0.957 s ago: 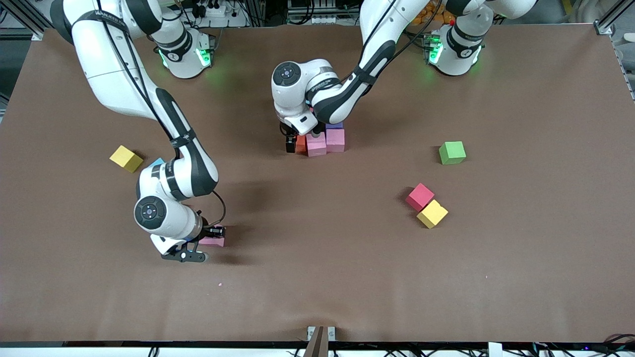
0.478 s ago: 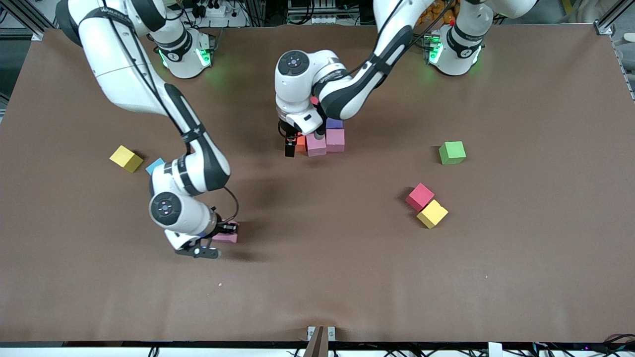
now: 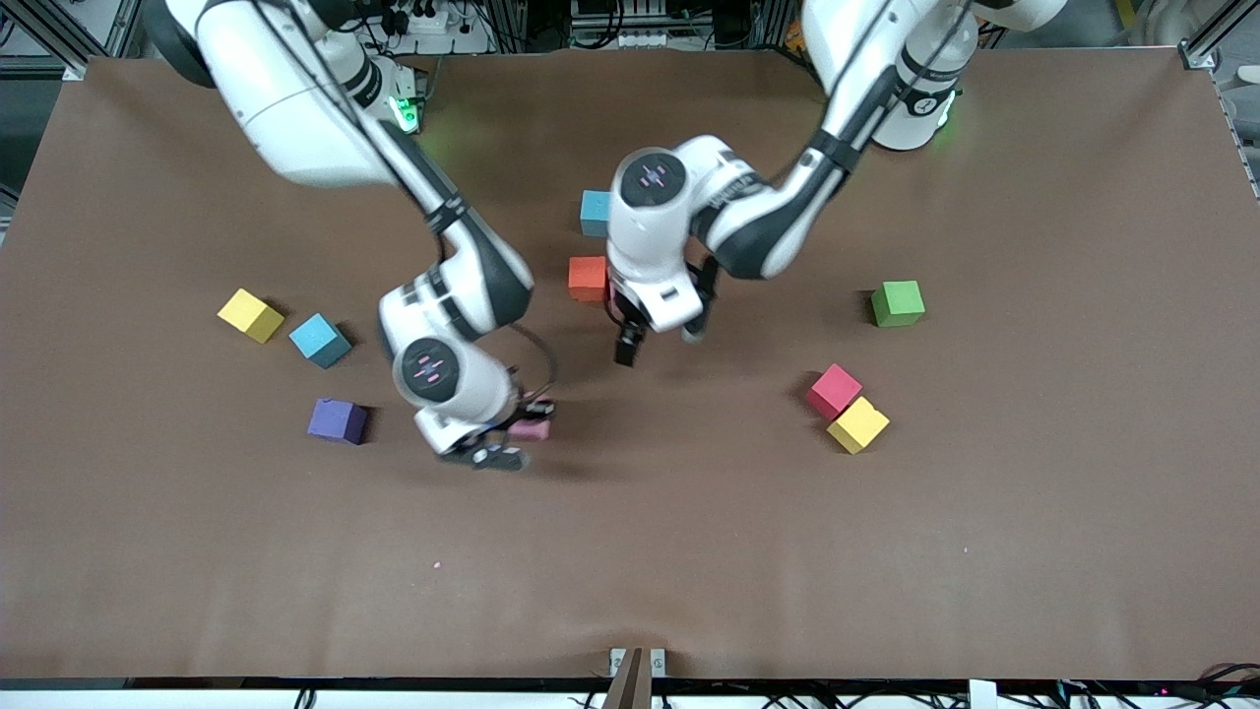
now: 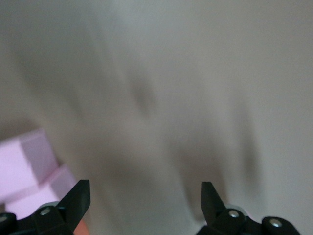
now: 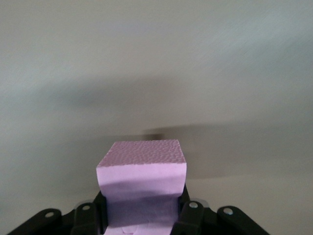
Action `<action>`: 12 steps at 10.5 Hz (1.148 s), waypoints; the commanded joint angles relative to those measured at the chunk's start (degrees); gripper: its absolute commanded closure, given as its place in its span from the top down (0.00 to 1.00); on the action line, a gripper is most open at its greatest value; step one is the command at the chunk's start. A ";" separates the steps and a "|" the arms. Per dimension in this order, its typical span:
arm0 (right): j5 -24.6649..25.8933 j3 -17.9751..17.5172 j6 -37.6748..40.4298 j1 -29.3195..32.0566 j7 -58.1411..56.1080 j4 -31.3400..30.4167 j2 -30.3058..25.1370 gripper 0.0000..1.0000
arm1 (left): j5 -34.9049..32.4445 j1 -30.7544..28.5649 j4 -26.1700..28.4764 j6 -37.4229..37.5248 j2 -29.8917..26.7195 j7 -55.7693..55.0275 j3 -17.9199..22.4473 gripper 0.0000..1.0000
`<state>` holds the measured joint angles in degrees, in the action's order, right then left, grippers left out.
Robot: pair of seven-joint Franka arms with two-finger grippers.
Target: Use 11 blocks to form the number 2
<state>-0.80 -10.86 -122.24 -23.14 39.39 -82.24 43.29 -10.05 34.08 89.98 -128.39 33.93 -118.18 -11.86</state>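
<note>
My right gripper (image 3: 530, 421) is shut on a pink block (image 3: 533, 429) and holds it a little above the table, between the purple block (image 3: 337, 420) and the table's middle. The right wrist view shows that pink block (image 5: 142, 174) clamped in my right gripper (image 5: 142, 215). My left gripper (image 3: 660, 340) is open and empty over bare table beside the orange block (image 3: 588, 279). In the left wrist view the left gripper (image 4: 145, 196) is wide open, with pink blocks (image 4: 27, 169) at the edge. A blue block (image 3: 595, 213) lies beside the left wrist.
A yellow block (image 3: 250, 315) and another blue block (image 3: 319, 340) lie toward the right arm's end. A red block (image 3: 834, 390) touches a yellow block (image 3: 857, 424) toward the left arm's end. The green cube (image 3: 897, 302) sits alone there.
My right gripper carried the pink block toward the table's middle, uncovering the purple and blue blocks. My left gripper left the cluster and moved toward the front camera; its wrist now hides the pink blocks.
</note>
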 commanded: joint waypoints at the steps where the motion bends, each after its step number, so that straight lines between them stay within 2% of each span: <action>1: 1.59 0.32 -0.01 -4.62 5.25 -2.91 -1.98 0.32 | -1.02 -4.09 1.07 6.18 -1.76 11.95 -0.80 1.00; 4: 1.59 -0.21 -1.76 -5.50 4.64 -10.37 -7.33 0.32 | 1.78 -14.71 1.60 14.98 -4.22 32.16 -3.95 1.00; 6: 1.50 -0.21 -4.56 -6.99 4.64 -15.55 -9.45 0.32 | 2.23 -19.38 1.60 19.04 -4.31 44.91 -4.31 1.00; 8: 1.50 -0.21 -12.46 -8.40 4.81 -21.27 -9.90 0.32 | 2.41 -21.76 1.60 20.02 -4.31 49.77 -4.31 1.00; 12: 1.59 -0.21 -12.23 -9.72 4.55 -24.45 -11.21 0.32 | 2.32 -23.35 1.60 20.02 -3.52 59.45 -4.05 1.00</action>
<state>0.26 -11.11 -134.54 -32.31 43.83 -102.93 35.03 -8.74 11.31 90.92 -109.15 30.99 -62.13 -15.39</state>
